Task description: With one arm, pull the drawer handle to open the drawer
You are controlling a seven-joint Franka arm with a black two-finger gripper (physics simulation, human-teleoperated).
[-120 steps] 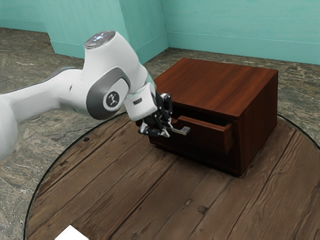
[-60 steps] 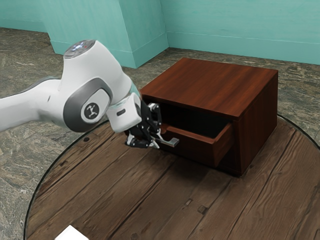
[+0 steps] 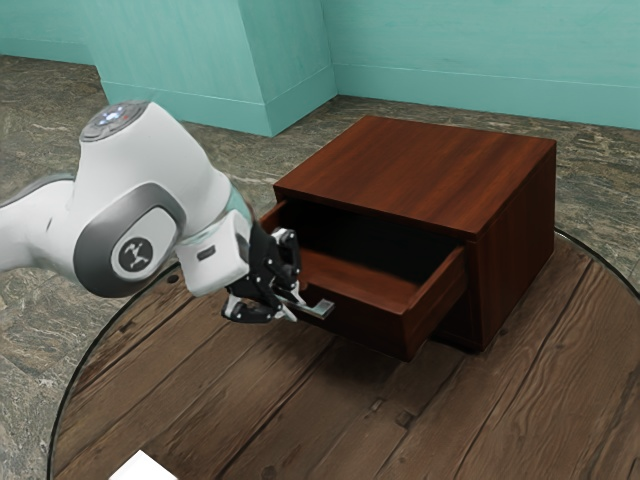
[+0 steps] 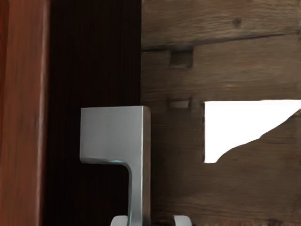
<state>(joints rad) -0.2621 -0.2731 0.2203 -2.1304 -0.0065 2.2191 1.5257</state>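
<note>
Centre frame, the drawer [image 3: 372, 298] stands well out of the cabinet [image 3: 430, 165]. The gripper [image 3: 283, 306] has its fingers pinched on the handle [image 3: 318, 308]. Task judged nearly complete.

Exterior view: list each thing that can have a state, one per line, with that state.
cabinet: upright on the wooden table.
drawer: partly open, pulled out of the cabinet.
handle: clamped from two sides.
gripper: shut on the handle.
</note>
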